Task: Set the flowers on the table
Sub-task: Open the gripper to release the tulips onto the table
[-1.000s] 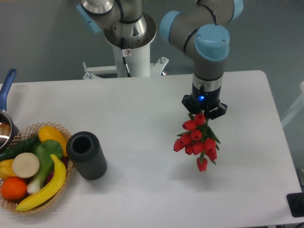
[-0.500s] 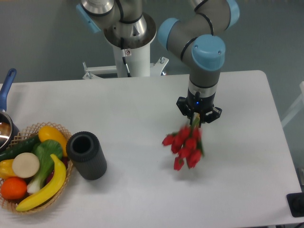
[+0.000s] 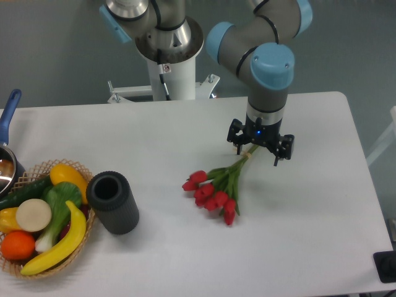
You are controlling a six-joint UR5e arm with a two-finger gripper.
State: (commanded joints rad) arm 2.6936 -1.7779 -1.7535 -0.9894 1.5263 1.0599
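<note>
Release step: flowers point(image 3: 211, 193) lie on the surface point(image 3: 322, 204).
Gripper point(image 3: 260, 147) jaws spread wide, holding nothing, stem ends between them; next, lift straight clear.

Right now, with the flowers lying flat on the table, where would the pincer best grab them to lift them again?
Probably the bare stem end of the flowers, up and right of the red buds, coming straight down from above. The stems bunch into one narrow bundle there, pointing toward the open pincer, while the buds fan out wide and look easy to crush. The table around them leaves room for fingers either side.
</note>
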